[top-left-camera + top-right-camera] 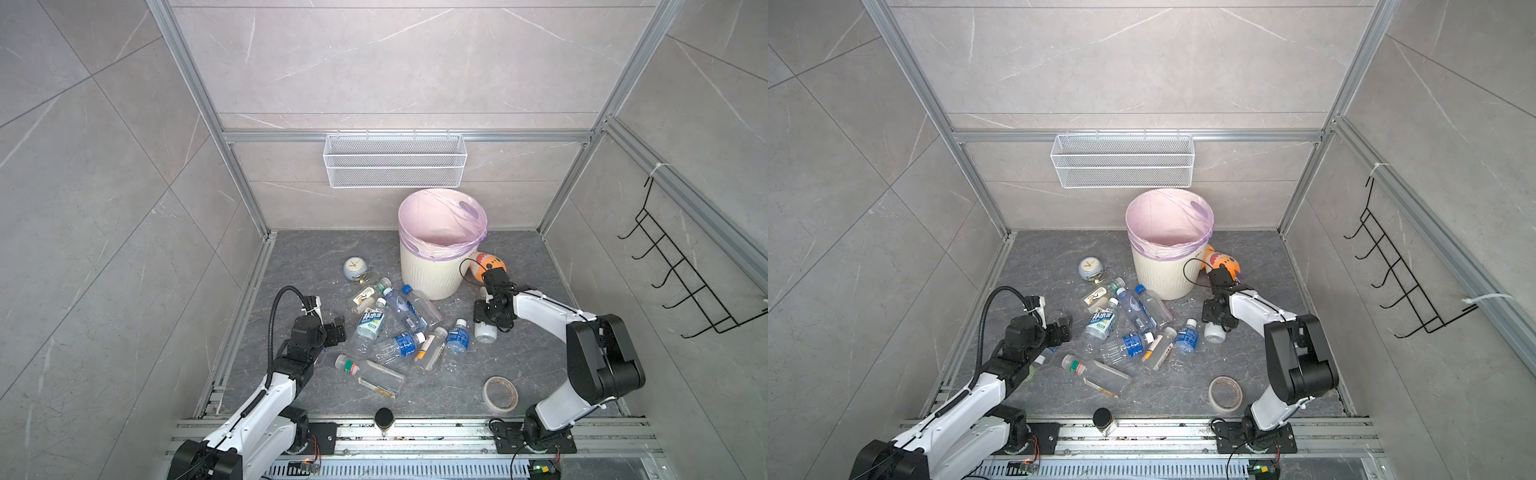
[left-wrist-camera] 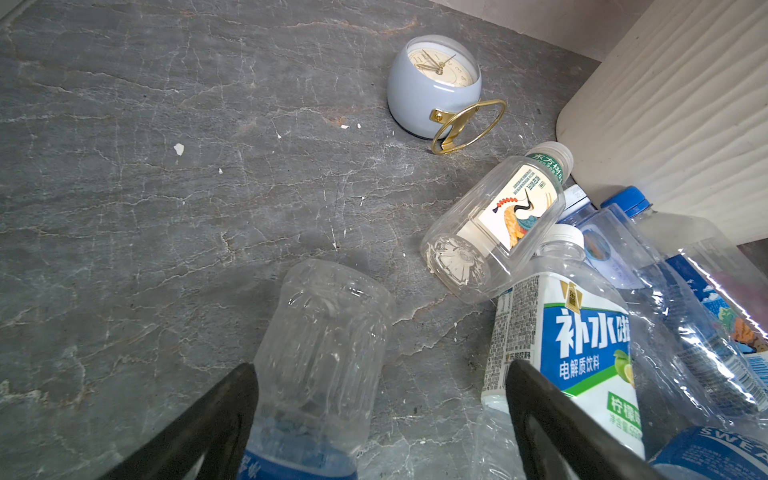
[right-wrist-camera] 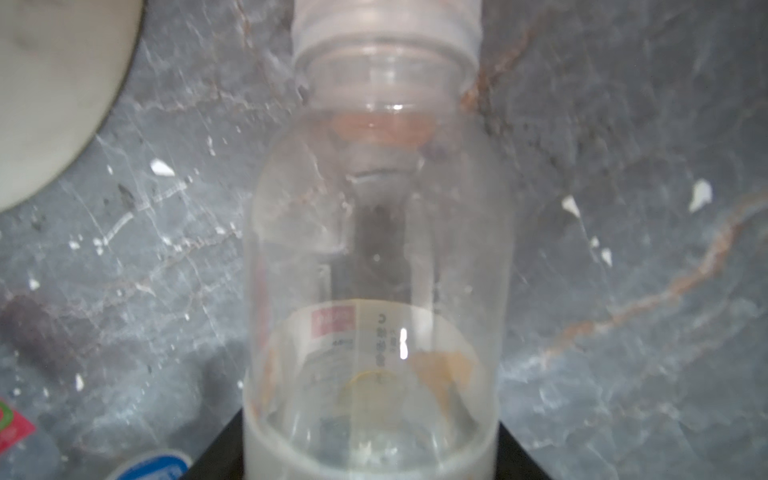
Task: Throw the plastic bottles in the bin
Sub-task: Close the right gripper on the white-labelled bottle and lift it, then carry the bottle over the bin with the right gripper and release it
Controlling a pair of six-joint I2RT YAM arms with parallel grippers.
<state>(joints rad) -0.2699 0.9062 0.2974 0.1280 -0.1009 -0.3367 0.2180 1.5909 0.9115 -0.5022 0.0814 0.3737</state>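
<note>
Right gripper [image 3: 370,449]: my fingers pressed on both sides of clear white-capped plastic bottle [image 3: 376,249], lying on grey marbled floor [image 3: 623,208] near cream ribbed round bin [image 3: 54,83]. Both top views hide contact under my wrist; only bottle's white end shows. Left gripper [image 2: 380,368]: jaws wide apart, straddling clear blue-labelled ribbed bottle [image 2: 324,332], barely visible from above. Right elbow raised, wrist bent down beside bin. Left arm low, at left edge of plastic bottle heap [image 1: 395,328].
</note>
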